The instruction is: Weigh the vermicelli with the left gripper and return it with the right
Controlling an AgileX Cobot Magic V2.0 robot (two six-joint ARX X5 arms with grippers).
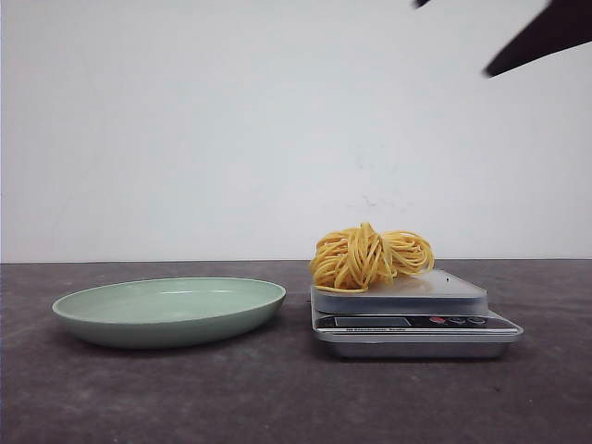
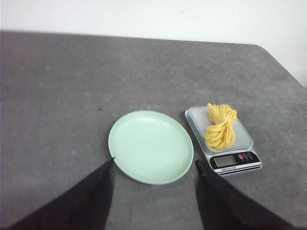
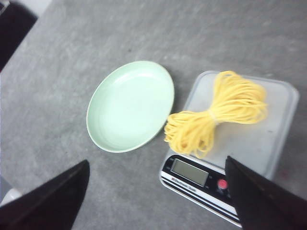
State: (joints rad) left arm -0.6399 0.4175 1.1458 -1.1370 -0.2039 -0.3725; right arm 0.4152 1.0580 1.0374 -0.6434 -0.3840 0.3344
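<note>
The yellow vermicelli [image 1: 370, 255] lies on the platform of the silver kitchen scale [image 1: 444, 294], to the right of the empty pale green plate [image 1: 171, 310]. It also shows in the left wrist view [image 2: 220, 128] and the right wrist view [image 3: 216, 115]. My left gripper [image 2: 153, 165] is open and empty, high above the near edge of the plate [image 2: 150, 146]. My right gripper [image 3: 156, 167] is open and empty, high above the scale's display [image 3: 189, 171]. In the front view only a dark part of the right arm [image 1: 546, 35] shows at the top right.
The dark grey table [image 1: 277, 398] runs to a white wall behind. The table's far right corner shows in the left wrist view [image 2: 268, 52]. A dark object [image 3: 12, 28] stands off the table's edge in the right wrist view.
</note>
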